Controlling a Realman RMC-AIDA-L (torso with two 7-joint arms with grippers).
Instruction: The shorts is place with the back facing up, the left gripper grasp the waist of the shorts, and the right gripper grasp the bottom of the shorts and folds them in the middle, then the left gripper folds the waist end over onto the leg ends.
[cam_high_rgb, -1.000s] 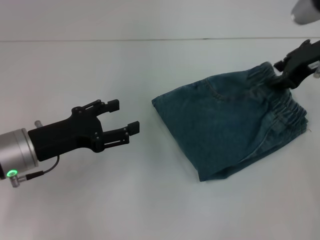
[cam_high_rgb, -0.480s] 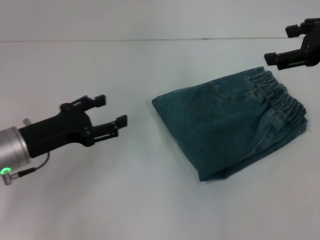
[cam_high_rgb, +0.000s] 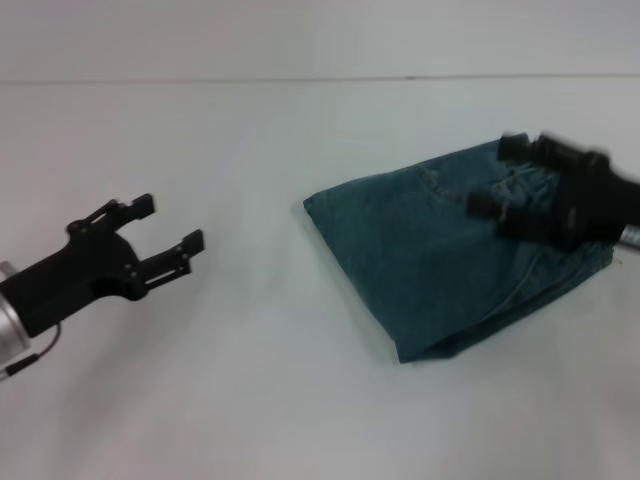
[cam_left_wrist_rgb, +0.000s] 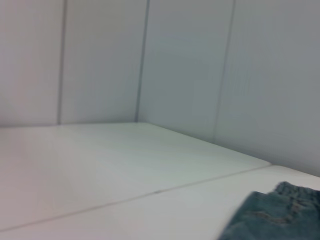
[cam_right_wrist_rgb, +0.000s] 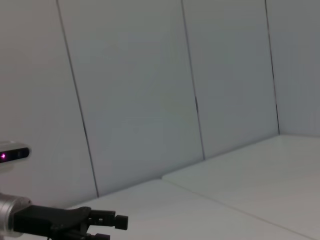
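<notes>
The left gripper (cam_high_rgb: 168, 226) sits low on the left side, well away from the shorts (cam_high_rgb: 440, 255). Its arm reaches in from the left edge, and its two fingers are spread apart with nothing between them. The right gripper (cam_high_rgb: 505, 178) hangs over the right part of the shorts, near the stretchy waist. It looks blurry, its fingers are apart, and it holds nothing. The blue jean shorts lie folded on the white table (cam_high_rgb: 270, 400), right of the middle. Plain grey wall panels (cam_right_wrist_rgb: 135, 95) stand behind the table.
</notes>
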